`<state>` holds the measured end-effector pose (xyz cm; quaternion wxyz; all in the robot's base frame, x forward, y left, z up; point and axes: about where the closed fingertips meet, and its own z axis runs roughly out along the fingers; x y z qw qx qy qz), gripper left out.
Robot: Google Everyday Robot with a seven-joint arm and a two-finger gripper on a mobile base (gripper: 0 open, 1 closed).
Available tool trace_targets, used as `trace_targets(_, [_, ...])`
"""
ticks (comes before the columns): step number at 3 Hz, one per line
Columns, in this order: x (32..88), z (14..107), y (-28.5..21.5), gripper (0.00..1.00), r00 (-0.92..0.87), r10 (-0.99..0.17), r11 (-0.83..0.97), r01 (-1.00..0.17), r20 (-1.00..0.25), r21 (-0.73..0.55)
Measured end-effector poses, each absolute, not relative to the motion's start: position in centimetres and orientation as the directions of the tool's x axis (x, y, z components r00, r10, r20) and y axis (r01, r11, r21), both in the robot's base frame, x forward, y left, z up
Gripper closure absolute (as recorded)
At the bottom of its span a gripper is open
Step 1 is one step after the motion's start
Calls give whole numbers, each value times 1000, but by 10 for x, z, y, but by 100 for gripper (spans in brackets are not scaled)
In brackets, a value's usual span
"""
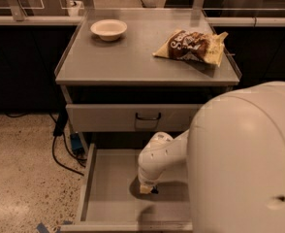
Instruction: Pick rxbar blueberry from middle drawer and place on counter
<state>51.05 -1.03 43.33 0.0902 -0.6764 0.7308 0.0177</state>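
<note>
The middle drawer (pixel 108 188) is pulled open below the counter, and its flat grey floor shows. My arm reaches down into it from the right. My gripper (pixel 148 189) is low over the drawer floor near the middle, mostly covered by the white wrist. The rxbar blueberry is hidden; only a small dark spot shows at the gripper's tip, and I cannot tell what it is. The grey counter top (pixel 133 57) lies above.
A cream bowl (pixel 108 29) stands at the counter's back left. A brown-and-cream snack bag (pixel 193 46) lies at the back right. A shut drawer front with a black handle (pixel 148 116) is above the open drawer. Cables (pixel 60 144) lie on the floor to the left.
</note>
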Motion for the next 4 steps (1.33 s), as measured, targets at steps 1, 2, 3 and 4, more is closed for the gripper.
trace_targets(1, [499,468,-12,100,-39,-986,62,-989,-165,-135])
trace_targets(2, [489,514,-17,100,-25,-987,56,-978,-156,-202])
trace_targets(3, [490,516,-16,100,-23,-987,56,-977,-158,-206])
trace_targets(4, [490,516,-16,81,-23,-987,56,-977,-158,-206])
